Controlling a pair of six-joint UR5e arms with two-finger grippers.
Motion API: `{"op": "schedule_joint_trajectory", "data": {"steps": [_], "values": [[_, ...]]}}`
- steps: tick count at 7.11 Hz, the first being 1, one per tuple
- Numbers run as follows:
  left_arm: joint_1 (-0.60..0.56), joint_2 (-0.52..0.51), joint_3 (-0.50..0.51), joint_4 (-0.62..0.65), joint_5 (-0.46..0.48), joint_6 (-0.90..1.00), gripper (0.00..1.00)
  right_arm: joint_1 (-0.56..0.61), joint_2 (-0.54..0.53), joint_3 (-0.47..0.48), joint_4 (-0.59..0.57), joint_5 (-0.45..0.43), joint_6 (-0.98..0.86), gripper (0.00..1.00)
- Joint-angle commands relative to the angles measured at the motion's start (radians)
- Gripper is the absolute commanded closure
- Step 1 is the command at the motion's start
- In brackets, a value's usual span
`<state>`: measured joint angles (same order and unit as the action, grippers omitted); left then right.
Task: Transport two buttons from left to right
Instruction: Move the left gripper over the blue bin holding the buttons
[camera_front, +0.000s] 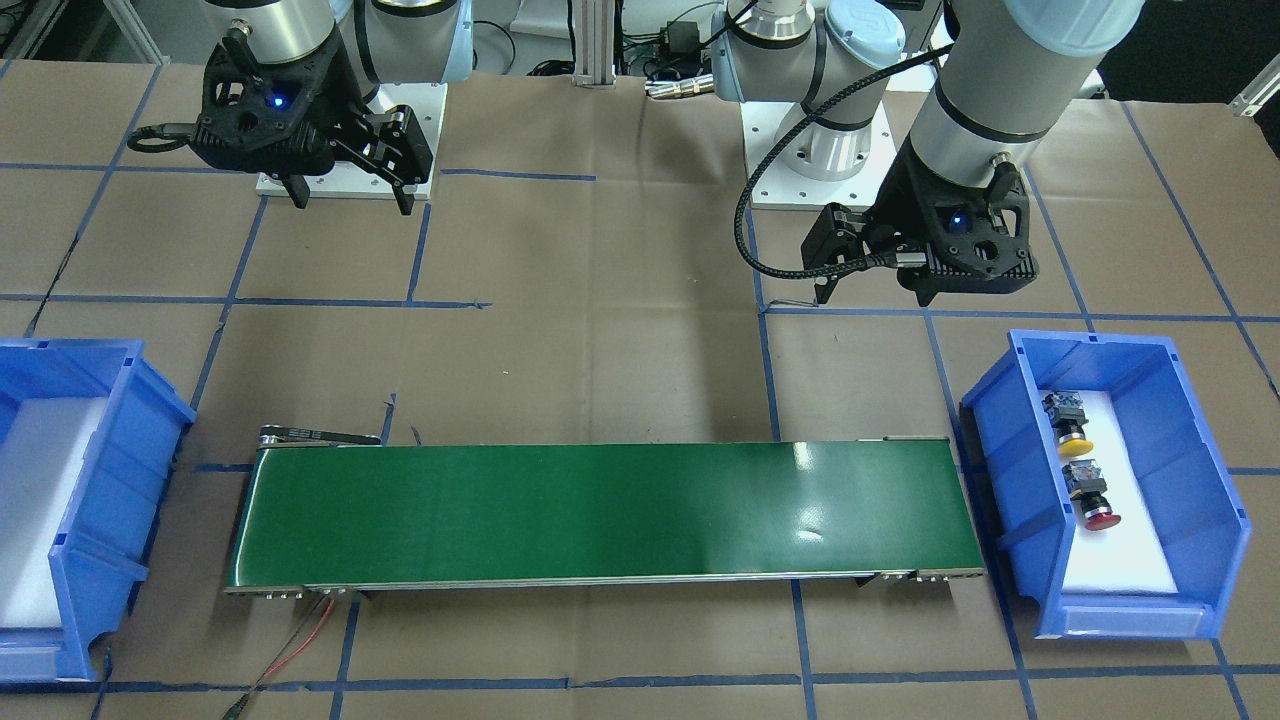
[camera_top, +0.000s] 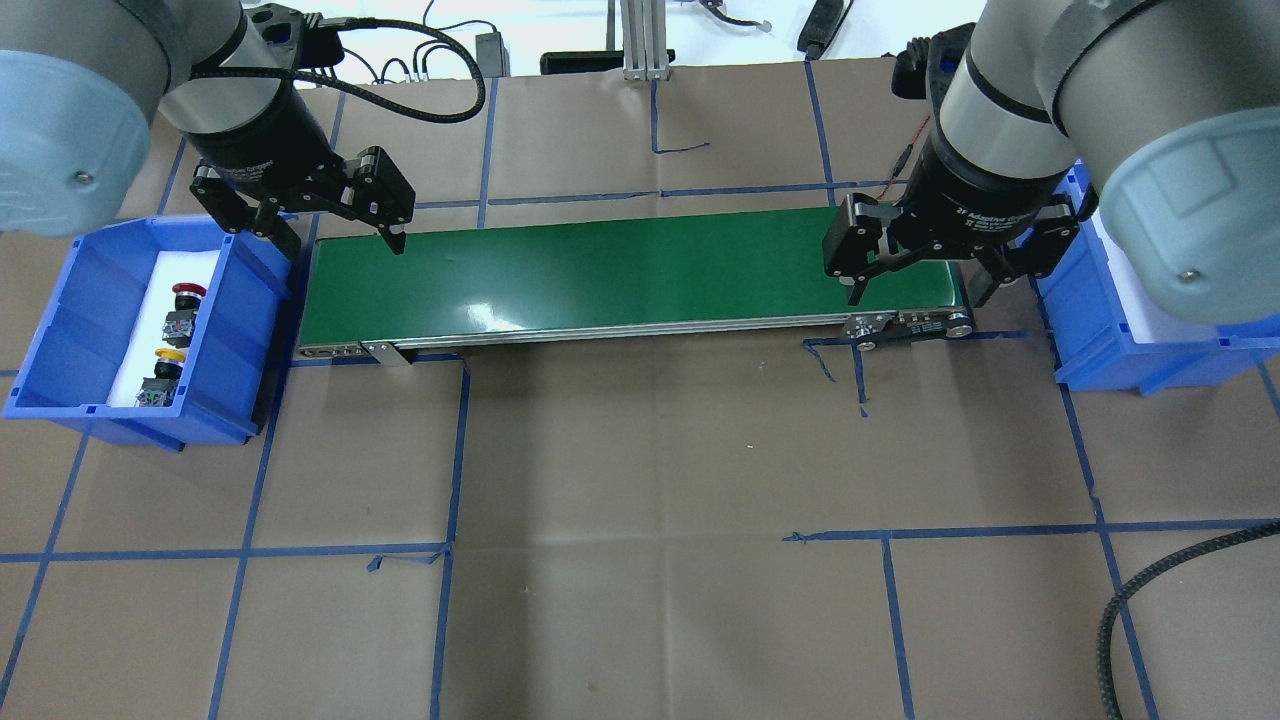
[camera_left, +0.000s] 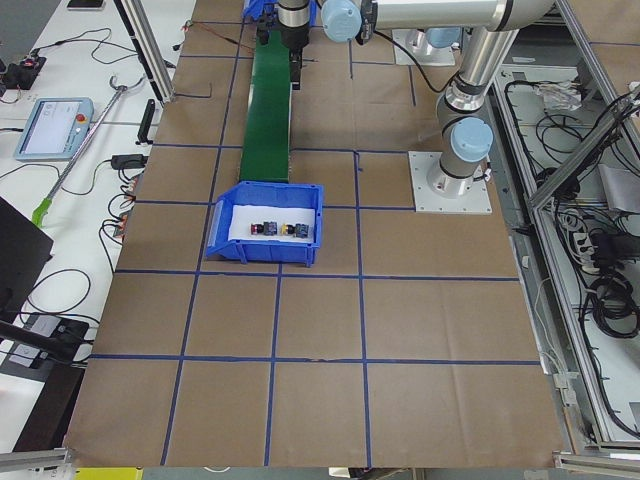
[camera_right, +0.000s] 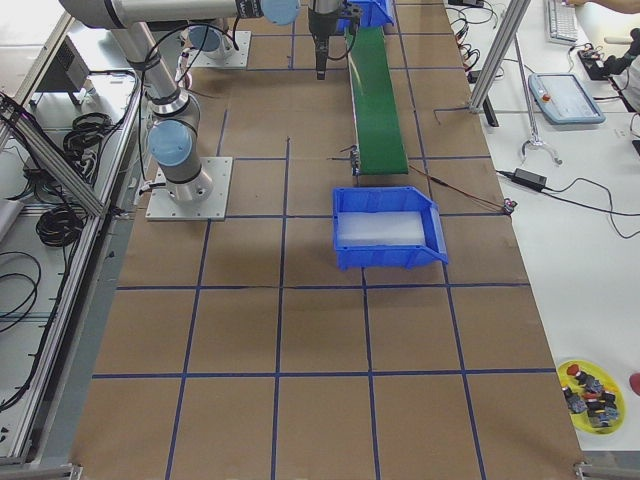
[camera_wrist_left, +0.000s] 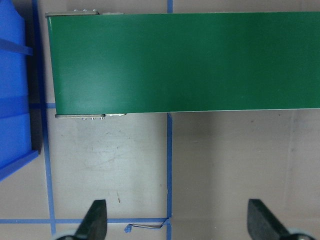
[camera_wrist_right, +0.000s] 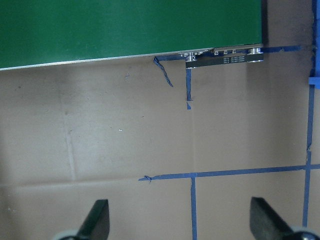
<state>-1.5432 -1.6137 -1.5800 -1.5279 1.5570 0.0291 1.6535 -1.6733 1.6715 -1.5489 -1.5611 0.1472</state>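
Observation:
Both buttons lie in the blue left bin (camera_top: 60, 330) on white foam: the red-capped one (camera_top: 185, 305) and the yellow-capped one (camera_top: 165, 375). They also show in the front view, yellow (camera_front: 1072, 425) and red (camera_front: 1093, 497). My left gripper (camera_top: 343, 243) is open and empty, held high beside the bin over the table beside the green conveyor belt (camera_top: 630, 270). My right gripper (camera_top: 920, 290) is open and empty above the table beside the belt. Both wrist views show wide-apart fingertips (camera_wrist_left: 95, 220) (camera_wrist_right: 97, 220) over brown paper.
The right blue bin (camera_top: 1090, 340) holds only white foam, as the right side view (camera_right: 390, 225) shows. Blue tape lines grid the brown table cover. A red wire (camera_front: 300, 640) trails from the belt's end. A yellow dish of spare parts (camera_right: 592, 393) sits far off.

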Motion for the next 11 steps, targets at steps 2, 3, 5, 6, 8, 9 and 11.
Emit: {"op": "schedule_joint_trajectory", "data": {"steps": [2,3,5,6,8,9,11], "values": [[0.0,-0.002,0.002,0.0,-0.002,0.0,0.0,0.0,0.004,0.002,-0.01,0.0,-0.021,0.0],[0.0,-0.002,0.0,0.0,0.0,0.0,0.0,0.0,0.004,0.002,-0.008,0.001,-0.035,0.0],[0.0,0.002,-0.006,0.0,0.0,0.0,0.0,0.0,0.004,0.002,-0.013,0.001,-0.035,0.0],[0.005,0.002,-0.009,0.0,-0.002,0.002,0.0,0.0,0.004,0.002,-0.013,0.001,-0.035,0.0],[0.027,0.0,-0.009,0.002,-0.005,0.018,0.0,0.0,0.006,0.002,-0.005,0.001,-0.034,0.0],[0.066,-0.003,-0.009,0.011,-0.005,0.075,0.0,0.0,0.007,0.002,-0.008,0.001,-0.034,0.0],[0.247,-0.012,-0.014,0.011,-0.005,0.319,0.0,0.0,0.009,0.002,-0.011,-0.002,-0.034,0.0]]}}
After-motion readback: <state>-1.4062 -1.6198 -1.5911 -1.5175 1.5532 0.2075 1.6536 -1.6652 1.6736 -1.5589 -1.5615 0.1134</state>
